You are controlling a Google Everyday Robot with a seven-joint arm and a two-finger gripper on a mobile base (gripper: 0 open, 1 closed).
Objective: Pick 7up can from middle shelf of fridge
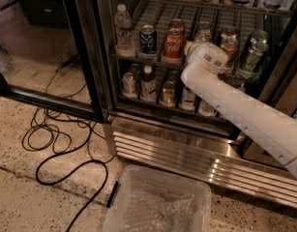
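Arm (245, 111): white, with a grey label patch at the wrist. Gripper (190, 47): off-white, at the middle shelf (155, 18) (grey wire) among the cans. 7up can (203, 35): silver-grey. Coca-Cola can (173, 45): red. Neighbouring can (148, 38): blue. Fridge (186, 151): black door frame, steel slatted grille. Floor (22, 202): beige, dark-speckled.

A water bottle (123, 30), blue can (148, 38) and red Coca-Cola can (173, 45) are lined up side by side. A clear plastic bin (167, 178) with bubble wrap (157, 211) is set on speckled floor (22, 202); black cables (66, 149) are looped nearby.
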